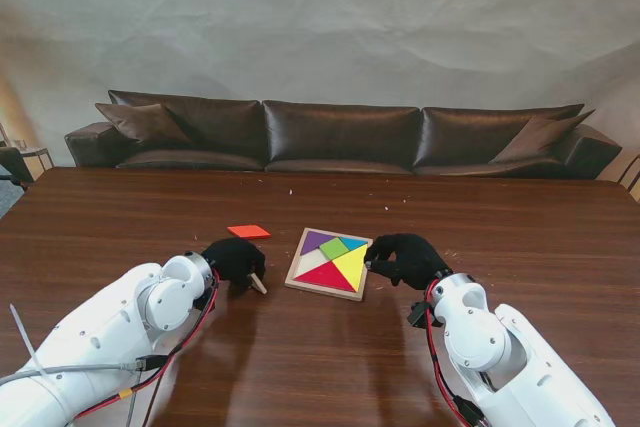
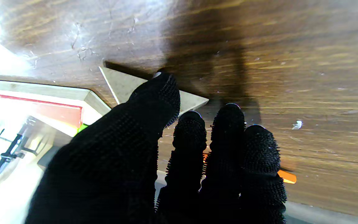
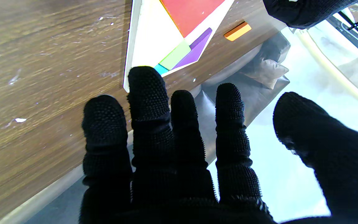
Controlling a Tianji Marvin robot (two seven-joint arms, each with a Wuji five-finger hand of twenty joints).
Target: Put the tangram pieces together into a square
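The wooden tray (image 1: 297, 285) lies at the table's middle and holds purple (image 1: 317, 240), green (image 1: 333, 247), blue (image 1: 354, 243), yellow (image 1: 351, 265) and red (image 1: 326, 276) pieces; a pale gap shows at its left side. My left hand (image 1: 235, 260) is just left of the tray, with thumb (image 2: 157, 93) and fingers closed on a pale wooden triangle (image 2: 121, 85) close over the table. My right hand (image 1: 405, 259) is at the tray's right edge (image 3: 128, 46), fingers (image 3: 148, 90) spread and holding nothing. An orange piece (image 1: 248, 231) lies on the table beyond my left hand.
The brown table (image 1: 320, 357) reaches to a dark leather sofa (image 1: 340, 137) along its far edge. Small white specks (image 2: 297, 125) are scattered on the wood. The tray corner (image 2: 89, 96) is close beside the held triangle.
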